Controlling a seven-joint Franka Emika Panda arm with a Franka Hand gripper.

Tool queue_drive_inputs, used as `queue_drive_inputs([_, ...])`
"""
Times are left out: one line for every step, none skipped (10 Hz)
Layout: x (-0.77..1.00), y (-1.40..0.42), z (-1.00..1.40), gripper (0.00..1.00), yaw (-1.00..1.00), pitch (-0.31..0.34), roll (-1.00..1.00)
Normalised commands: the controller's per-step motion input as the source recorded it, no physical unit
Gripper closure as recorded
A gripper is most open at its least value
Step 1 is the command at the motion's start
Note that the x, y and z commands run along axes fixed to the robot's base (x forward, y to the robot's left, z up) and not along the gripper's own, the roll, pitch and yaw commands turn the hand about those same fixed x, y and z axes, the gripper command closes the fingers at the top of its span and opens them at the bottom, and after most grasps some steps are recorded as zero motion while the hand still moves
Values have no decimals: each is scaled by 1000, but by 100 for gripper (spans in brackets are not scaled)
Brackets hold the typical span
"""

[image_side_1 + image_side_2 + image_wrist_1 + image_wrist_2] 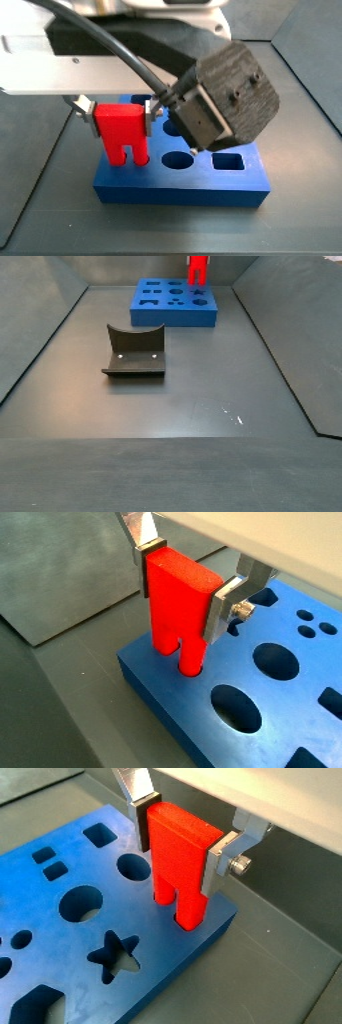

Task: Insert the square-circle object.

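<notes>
The square-circle object (181,602) is a bright red block with two prongs pointing down, and it shows in both wrist views (181,858). My gripper (187,597) is shut on its upper body, with a silver finger (222,860) on each side. It stands upright over the blue board (254,712) near a corner. The prong tips (187,918) are at the board's top surface, and I cannot tell whether they enter a hole. A side view shows the red block (120,132) over the board's (187,182) left part. Another side view shows it (198,270) at the board's (171,314) far right.
The board has several shaped holes: round ones (80,905), a star (115,955) and squares (99,835). The dark fixture (134,354) stands on the grey floor nearer than the board. Grey walls enclose the floor. A bulky dark wrist camera (225,95) hangs over the board.
</notes>
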Motion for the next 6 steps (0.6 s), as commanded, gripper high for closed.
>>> queue_drive_inputs([320,-29,-680,100,-226,93,29])
queue_drive_inputs([240,-80,-757,100,-269,127,40])
queue_drive_inputs([126,-123,-877,100,-306,104,60])
queue_drive_inputs([0,-83,-1000,100,-214,0,0])
queue_drive_inputs([-6,-29,-1000,100,-120,-9,0])
queue_drive_inputs([0,0,-1000,100,0,-1,0])
